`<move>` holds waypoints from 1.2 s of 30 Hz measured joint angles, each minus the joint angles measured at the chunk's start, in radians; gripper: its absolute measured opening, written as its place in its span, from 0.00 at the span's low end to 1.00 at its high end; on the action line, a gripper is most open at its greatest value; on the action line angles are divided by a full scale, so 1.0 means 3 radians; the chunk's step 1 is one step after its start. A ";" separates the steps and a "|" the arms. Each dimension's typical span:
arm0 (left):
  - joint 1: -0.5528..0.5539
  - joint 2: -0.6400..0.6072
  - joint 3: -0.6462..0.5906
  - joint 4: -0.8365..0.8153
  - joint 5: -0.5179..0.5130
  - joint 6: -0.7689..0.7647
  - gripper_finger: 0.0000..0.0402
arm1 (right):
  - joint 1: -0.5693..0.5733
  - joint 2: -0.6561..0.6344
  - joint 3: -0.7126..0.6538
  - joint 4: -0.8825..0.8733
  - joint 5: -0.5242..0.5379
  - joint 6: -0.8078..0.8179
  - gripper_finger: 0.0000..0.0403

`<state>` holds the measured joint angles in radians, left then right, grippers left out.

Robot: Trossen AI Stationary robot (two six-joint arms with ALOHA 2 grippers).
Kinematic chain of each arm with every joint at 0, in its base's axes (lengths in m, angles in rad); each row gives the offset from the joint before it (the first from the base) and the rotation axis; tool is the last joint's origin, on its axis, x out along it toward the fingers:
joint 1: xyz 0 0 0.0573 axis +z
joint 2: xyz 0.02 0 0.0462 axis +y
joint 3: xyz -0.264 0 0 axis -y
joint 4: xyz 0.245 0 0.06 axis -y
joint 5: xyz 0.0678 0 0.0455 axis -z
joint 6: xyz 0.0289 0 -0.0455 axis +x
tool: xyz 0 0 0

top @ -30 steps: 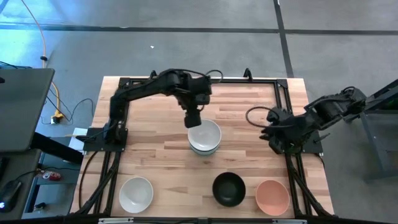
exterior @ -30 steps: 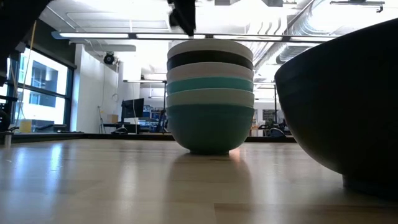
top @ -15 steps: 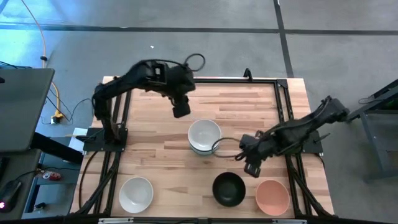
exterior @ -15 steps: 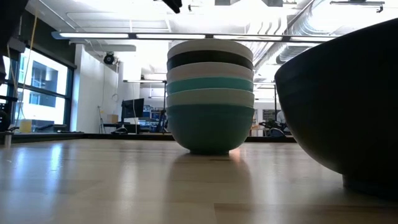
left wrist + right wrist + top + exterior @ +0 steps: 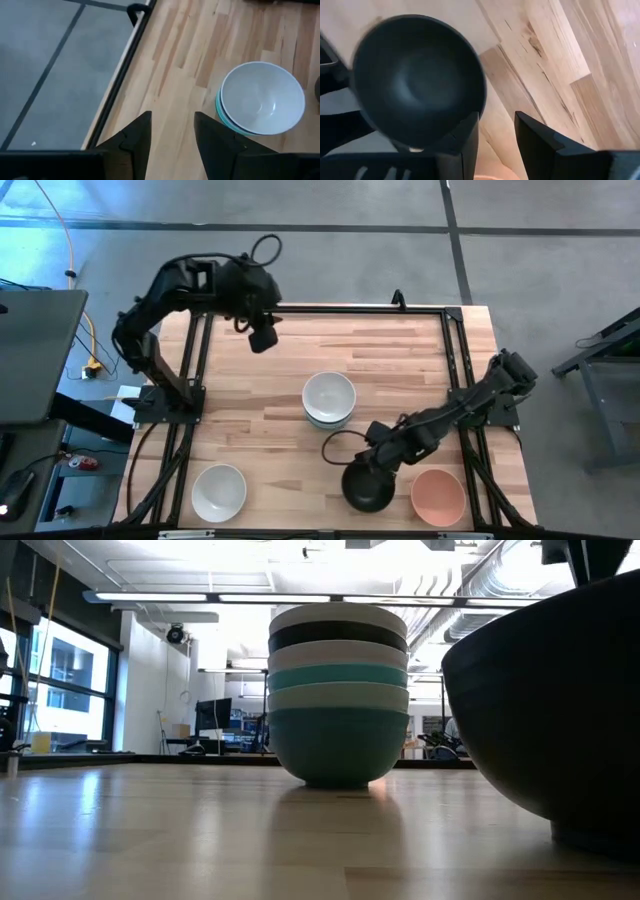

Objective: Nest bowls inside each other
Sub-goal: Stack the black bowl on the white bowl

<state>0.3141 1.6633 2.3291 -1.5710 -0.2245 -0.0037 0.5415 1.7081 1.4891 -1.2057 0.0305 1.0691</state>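
Note:
A stack of several nested bowls [image 5: 329,400] stands mid-table on its teal bottom bowl, with a white bowl on top [image 5: 262,97]. The low view shows its layers [image 5: 338,690]: white, black, white, teal, pale, teal. A single black bowl [image 5: 367,486] stands near the near edge, and it looms close in the low view [image 5: 560,710]. My right gripper [image 5: 377,463] hangs open just over its far rim. One finger [image 5: 469,131] is beside the rim of the black bowl [image 5: 417,85], the other over bare wood. My left gripper [image 5: 263,338] is open above the far-left part of the table.
A white bowl [image 5: 219,491] stands at the near-left of the table and a salmon-pink bowl [image 5: 438,495] at the near-right, next to the black one. A black frame rail [image 5: 350,309] runs along the table's far edge. Bare wood lies between the stack and the near row.
My left gripper has drawn away from the top of the stack, rising toward the table's far-left corner. My right arm has swung from the right edge toward the near edge and come down over the black bowl. The bowls have stayed where they were.

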 joint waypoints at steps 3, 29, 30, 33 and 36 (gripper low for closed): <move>0.0004 -0.0062 0.0000 0.0000 0.0000 0.0000 0.34 | 0.0000 0.0093 0.0000 0.0003 0.0003 0.0115 0.29; -0.0075 -0.0110 0.0000 0.0000 0.0276 0.0026 0.34 | 0.0015 0.0638 0.0000 0.0218 -0.0115 0.0394 0.29; -0.0083 -0.0110 0.0000 0.0000 0.0276 0.0026 0.34 | 0.0015 0.0638 0.0000 0.0199 -0.0116 0.0399 0.29; -0.0094 -0.0110 0.0000 0.0000 0.0276 0.0040 0.34 | 0.0015 0.0638 0.0000 0.0115 -0.0148 0.0397 0.25; -0.0094 -0.0110 0.0000 0.0000 0.0281 0.0051 0.34 | 0.0015 0.0638 0.0000 0.0117 -0.0166 0.0390 0.18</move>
<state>0.2859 1.6302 2.3291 -1.5711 -0.1402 0.0116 0.5461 1.8996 1.4891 -1.1706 -0.0193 1.1861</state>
